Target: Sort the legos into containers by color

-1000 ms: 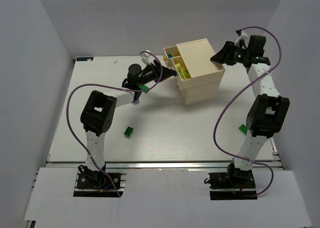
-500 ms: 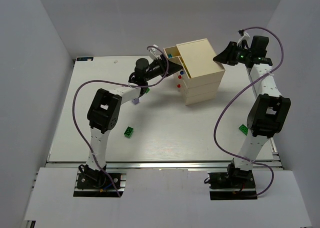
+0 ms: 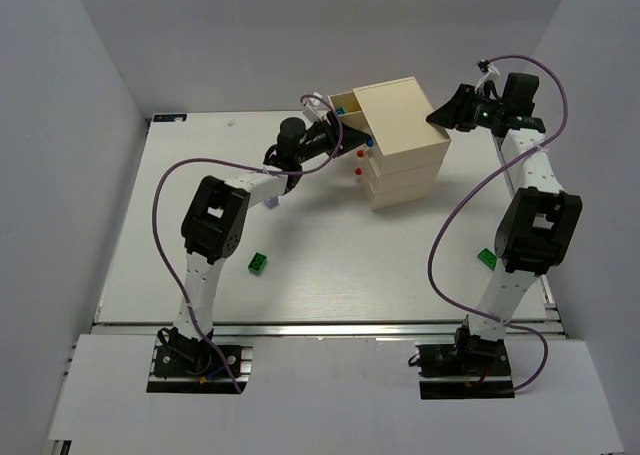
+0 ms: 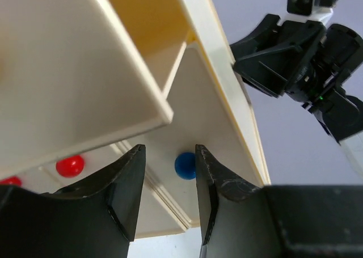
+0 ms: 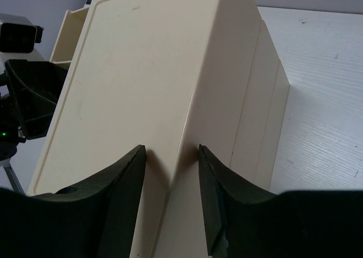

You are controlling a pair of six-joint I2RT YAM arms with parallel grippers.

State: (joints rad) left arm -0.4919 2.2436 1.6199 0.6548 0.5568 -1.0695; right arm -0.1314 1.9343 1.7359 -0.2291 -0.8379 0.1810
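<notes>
The cream chest (image 3: 400,125) stands at the back centre. My left gripper (image 3: 347,135) is open at its front. In the left wrist view the open left gripper (image 4: 169,150) has a blue knob (image 4: 185,165) of a pushed-in top drawer between its fingertips, near the right finger. The neighbouring top drawer (image 3: 338,102) stands open, with a blue brick inside. My right gripper (image 3: 441,116) is open, its jaws astride the chest's top rear edge (image 5: 187,116). Green bricks lie at the left (image 3: 259,263) and right (image 3: 486,258); a purple brick (image 3: 271,203) lies by my left arm.
Red knobs (image 3: 357,172) mark the lower drawers, and two show in the left wrist view (image 4: 70,165). The right gripper (image 4: 283,48) shows beyond the chest in that view. White walls close in the table (image 3: 330,265) at the back and on both sides.
My left gripper has moved right against the chest and the top drawer with the yellow-green bricks has slid in, hiding them. The right gripper has stayed at the chest's back.
</notes>
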